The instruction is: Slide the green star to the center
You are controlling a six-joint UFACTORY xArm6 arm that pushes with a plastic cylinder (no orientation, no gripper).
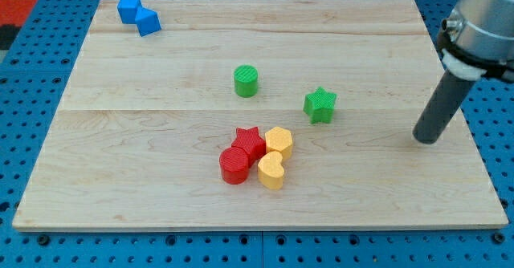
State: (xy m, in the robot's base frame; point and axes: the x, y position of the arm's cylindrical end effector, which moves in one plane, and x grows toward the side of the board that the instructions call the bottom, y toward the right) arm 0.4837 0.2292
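The green star (320, 105) lies on the wooden board (161, 140), right of the board's middle. My tip (427, 140) rests on the board well to the star's right and a little lower, near the board's right edge, apart from every block. The rod rises up and to the right out of the view.
A green cylinder (246, 81) stands up and left of the star. A red star (250, 140), a red cylinder (234, 165), a yellow hexagon (279, 140) and a yellow heart (272, 170) cluster below the middle. Two blue blocks (138, 15) lie at the top left corner.
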